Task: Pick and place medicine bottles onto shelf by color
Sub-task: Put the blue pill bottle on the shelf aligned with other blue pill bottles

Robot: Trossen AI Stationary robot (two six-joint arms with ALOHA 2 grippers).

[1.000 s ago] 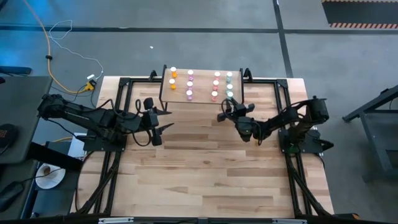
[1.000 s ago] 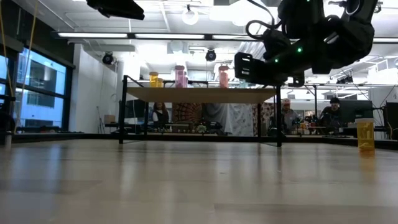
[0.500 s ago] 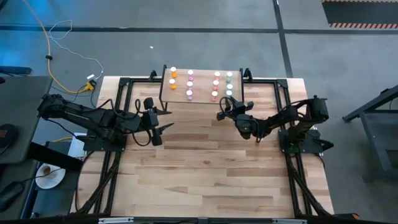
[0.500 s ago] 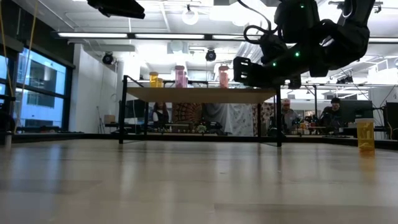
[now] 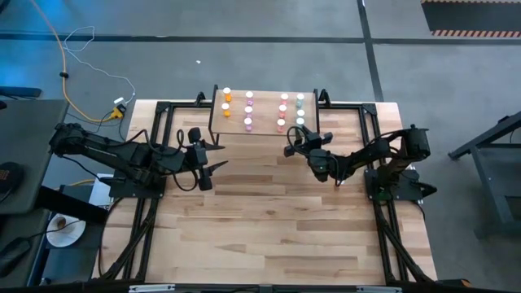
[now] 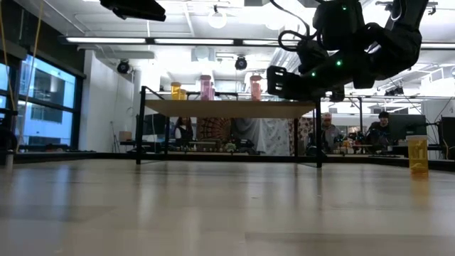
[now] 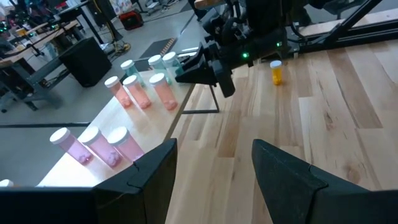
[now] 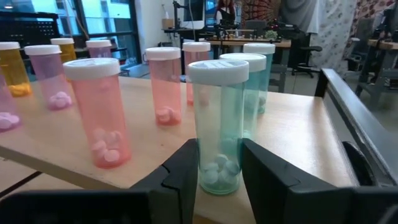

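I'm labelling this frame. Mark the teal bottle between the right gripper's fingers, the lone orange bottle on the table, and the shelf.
teal bottle point(image 8: 217, 124), right wrist view, middle of its clear body.
orange bottle point(image 7: 276, 73), left wrist view, its body under the cap.
shelf point(image 5: 264, 112), high view, bare wood between the bottle columns.

Lighting is even and bright overhead. Ceiling strip lights point(image 6: 178, 40) glare in the low view, where the near desk point(image 6: 213, 213) surface is blurred.

The high view looked straight down on the table point(image 5: 269, 220), the low view level across it, and each wrist view forward past its own fingers, all four sharing the shelf point(image 5: 263, 128) and its bottles point(image 8: 217, 124).
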